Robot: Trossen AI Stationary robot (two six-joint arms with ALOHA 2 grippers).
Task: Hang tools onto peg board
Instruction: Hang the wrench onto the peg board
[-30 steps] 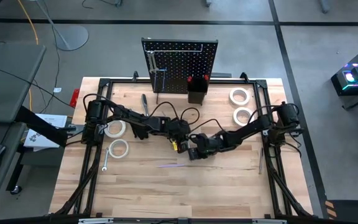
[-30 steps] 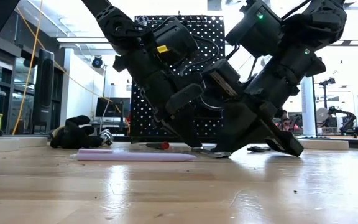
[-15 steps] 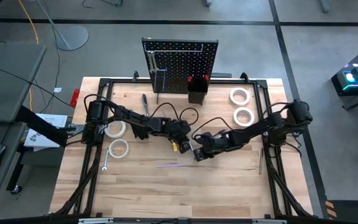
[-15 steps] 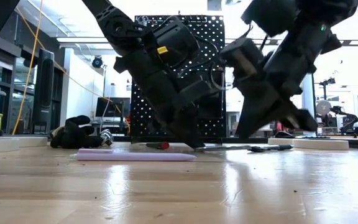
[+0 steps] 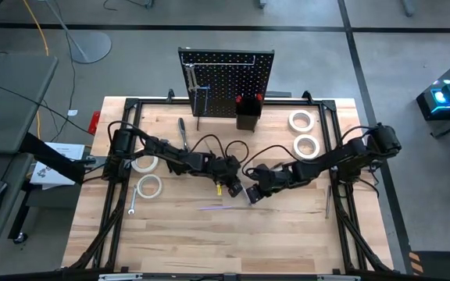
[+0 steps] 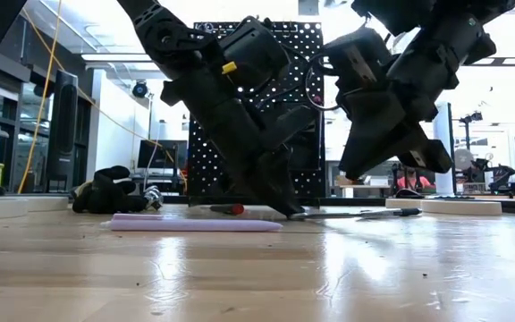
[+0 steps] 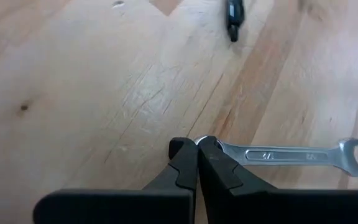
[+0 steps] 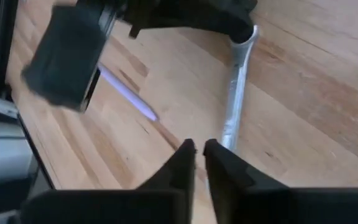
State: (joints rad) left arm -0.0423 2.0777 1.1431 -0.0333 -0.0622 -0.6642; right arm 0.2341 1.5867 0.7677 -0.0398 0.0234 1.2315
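- Wrench (image 7: 294, 154) is seen flat on the table (image 5: 287, 234), near the middle, with one end pinched between the pressed-together fingers of the left gripper (image 7: 197, 146), which is lowered to the wood.
- Its free open-jawed end is left bare on the wood.
- Right gripper (image 8: 199, 149) is held just above the table beside the wrench's shaft, its fingers nearly pressed together around nothing.
- Peg board (image 5: 226, 78) is stood upright at the table's far edge, well apart from both grippers.
- Tape rolls (image 5: 301, 121) are laid near the board, and others (image 5: 148, 186) by the left arm.
- A pale purple stick (image 6: 195, 225) is laid on the wood near the grippers.
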